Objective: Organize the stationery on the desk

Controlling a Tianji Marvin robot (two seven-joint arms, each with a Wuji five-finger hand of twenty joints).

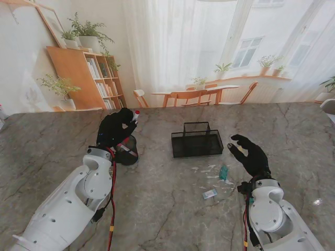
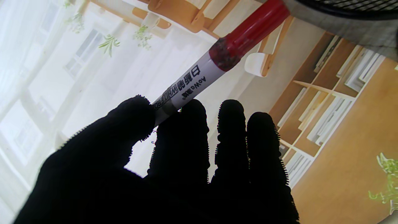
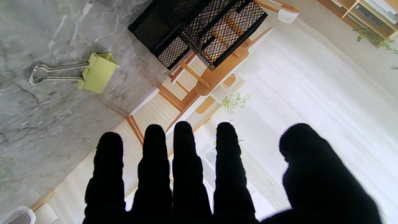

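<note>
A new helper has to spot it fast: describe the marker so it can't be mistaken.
Start at the black mesh organizer in the middle of the marble table, then look to its left, where the left robot hand is raised over a round black mesh cup. The marker is pinched in its fingers: white barrel, black print, red cap.

Past the grey marble table (image 1: 157,209) I see a backdrop w/ bookshelf (image 1: 94,78), plants, chairs & curtained window.

White, rounded arms (image 1: 68,209) bore small screw holes; red cables (image 1: 112,198) ran alongside; both hands (image 1: 116,129) wore fuzzy black gloves.
</note>
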